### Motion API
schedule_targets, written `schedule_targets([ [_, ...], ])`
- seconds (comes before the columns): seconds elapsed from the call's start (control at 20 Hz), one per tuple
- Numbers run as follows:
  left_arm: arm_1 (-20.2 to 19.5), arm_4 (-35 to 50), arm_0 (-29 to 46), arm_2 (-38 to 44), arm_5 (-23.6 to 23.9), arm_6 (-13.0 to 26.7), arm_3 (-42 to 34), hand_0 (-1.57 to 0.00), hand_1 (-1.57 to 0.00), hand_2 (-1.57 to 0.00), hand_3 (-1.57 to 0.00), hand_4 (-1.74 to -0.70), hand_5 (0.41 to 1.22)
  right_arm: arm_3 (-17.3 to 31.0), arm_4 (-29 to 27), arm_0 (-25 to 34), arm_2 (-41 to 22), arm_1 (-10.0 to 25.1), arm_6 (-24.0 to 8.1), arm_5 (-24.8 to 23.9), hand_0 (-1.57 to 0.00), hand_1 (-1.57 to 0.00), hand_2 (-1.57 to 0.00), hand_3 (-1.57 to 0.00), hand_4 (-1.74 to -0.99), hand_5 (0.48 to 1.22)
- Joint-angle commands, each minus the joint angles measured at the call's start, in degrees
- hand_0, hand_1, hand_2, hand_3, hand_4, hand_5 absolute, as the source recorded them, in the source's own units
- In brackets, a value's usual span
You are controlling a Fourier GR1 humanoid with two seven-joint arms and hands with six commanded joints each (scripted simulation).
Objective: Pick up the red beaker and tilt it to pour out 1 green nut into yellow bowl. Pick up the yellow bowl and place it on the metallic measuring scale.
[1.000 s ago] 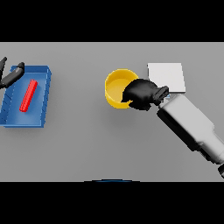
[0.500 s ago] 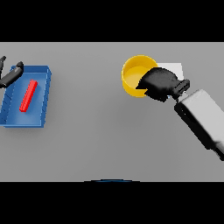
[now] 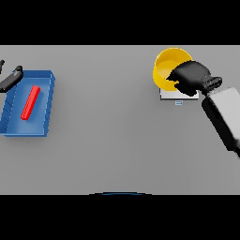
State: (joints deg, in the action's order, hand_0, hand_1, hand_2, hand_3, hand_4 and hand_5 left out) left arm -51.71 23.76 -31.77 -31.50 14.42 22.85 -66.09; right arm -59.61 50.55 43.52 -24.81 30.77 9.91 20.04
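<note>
While the grey worktop [image 3: 117, 140] fills most of the head view, the action sits at its upper right. The right robot hand [image 3: 190, 78] comes in from the right side on a white and grey arm [image 3: 225, 117], and its dark fingers are curled over the near rim of the yellow bowl [image 3: 168, 65], grasping it. The bowl hangs over the metallic measuring scale [image 3: 174, 95], of which only a pale lower edge and a small bluish tab show beneath bowl and hand; whether the bowl rests on the scale or is held just above it cannot be told. No nut can be made out inside the bowl.

At the far left lies a blue tray [image 3: 46, 105] holding a red object [image 3: 30, 102], long and narrow, lying slanted within it. The left robot hand [image 3: 10, 79] shows at the left edge, touching or overlapping the tray's upper left corner; whether its fingers are released or clenched cannot be told.
</note>
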Motion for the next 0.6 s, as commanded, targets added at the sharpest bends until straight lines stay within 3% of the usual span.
schedule_targets([
  [0.0,0.2,-0.3,-0.5,-0.2,0.0,0.6,0.3,0.0,0.0,0.0,0.0,-0.73,0.734,1.6,0.1,0.2,0.4,-0.3,-0.1,-0.6,-1.57,-1.57,-1.54,-1.15,-1.741,1.221],
  [0.2,-0.3,0.0,0.7,-0.3,0.0,0.1,-0.9,0.0,0.0,0.0,0.0,-0.72,0.717,8.8,1.1,1.0,1.7,-1.4,0.6,-4.0,-1.57,-1.57,-1.47,-1.24,-1.741,1.221],
  [0.25,-0.1,-0.1,0.9,-0.4,0.3,-0.1,-1.2,0.0,0.0,0.0,0.0,-0.72,0.714,10.2,1.2,1.5,2.1,-2.0,-0.7,-4.2,-1.57,-1.57,-1.46,-1.27,-1.741,1.221],
  [0.55,-0.1,0.2,1.0,-0.2,0.4,0.3,-1.1,0.0,0.0,0.0,0.0,-0.73,0.714,18.0,0.2,2.6,4.1,-3.9,2.3,-5.2,-1.55,-1.57,-1.39,-1.41,-1.741,1.221],
])
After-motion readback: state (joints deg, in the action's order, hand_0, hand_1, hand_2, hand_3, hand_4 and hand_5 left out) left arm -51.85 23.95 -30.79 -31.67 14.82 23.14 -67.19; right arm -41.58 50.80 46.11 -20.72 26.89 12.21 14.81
